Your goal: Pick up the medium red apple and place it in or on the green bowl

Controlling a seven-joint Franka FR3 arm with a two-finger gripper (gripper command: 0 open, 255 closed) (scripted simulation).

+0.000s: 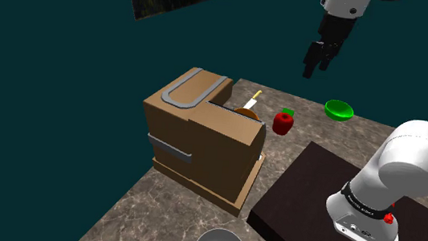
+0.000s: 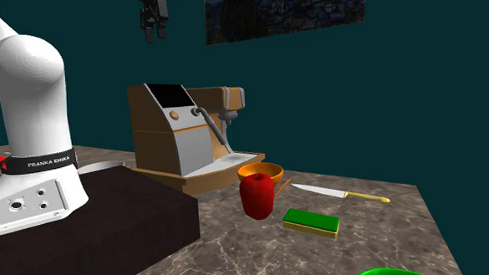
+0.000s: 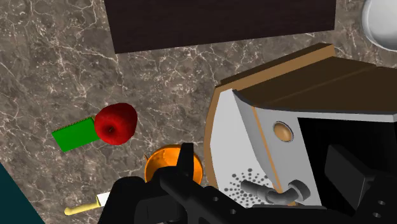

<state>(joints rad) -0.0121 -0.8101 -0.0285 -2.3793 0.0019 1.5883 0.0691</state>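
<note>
Approach step, nothing grasped yet. Gripper (image 1: 316, 69) hangs high above the marble counter (image 1: 155, 215), jaws apart and empty. Red apple (image 1: 283, 123) sits upright on the counter, just beside the orange cup (image 2: 261, 170) in front of the coffee machine (image 1: 203, 135), with a green block (image 2: 311, 222) near it and a knife (image 2: 337, 192) beyond. Green bowl (image 1: 338, 111) stands apart from the apple, at the counter's far edge in the shoulder view. Next move, as I judge it: a long descent centred over the apple, with the jaws kept clear of the cup and the machine, then close.
</note>
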